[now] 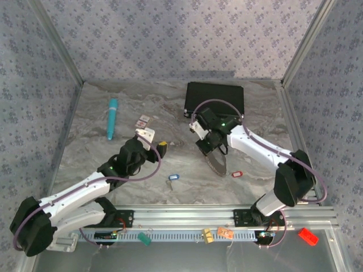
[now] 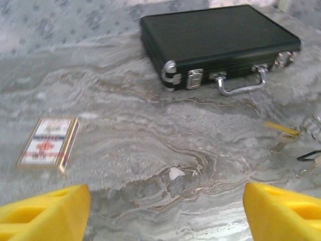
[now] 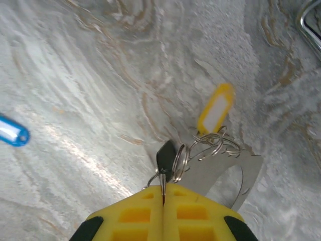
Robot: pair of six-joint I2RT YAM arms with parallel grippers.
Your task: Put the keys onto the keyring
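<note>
My right gripper [image 3: 163, 193] is shut on the thin metal blade of a dark-headed key [image 3: 166, 156], held above the table. The keyring's silvery wire loops [image 3: 210, 145] hang against that key, just past the fingertips. On the marble beyond lies the yellow key [image 3: 215, 109], and the blue key [image 3: 11, 132] lies off to the left. From above, the right gripper [image 1: 210, 150] is mid-table, with the blue key [image 1: 172, 178] to its left. My left gripper [image 1: 145, 136] is well to the left of the yellow key [image 2: 282, 129]; its jaws [image 2: 165, 201] are open over bare marble.
A black case [image 1: 215, 99] with a metal handle [image 2: 241, 85] lies at the back. A pink-and-white card [image 2: 47, 142] and a teal pen-like stick [image 1: 112, 118] lie left of it. A red tag [image 1: 237, 174] sits near the right arm.
</note>
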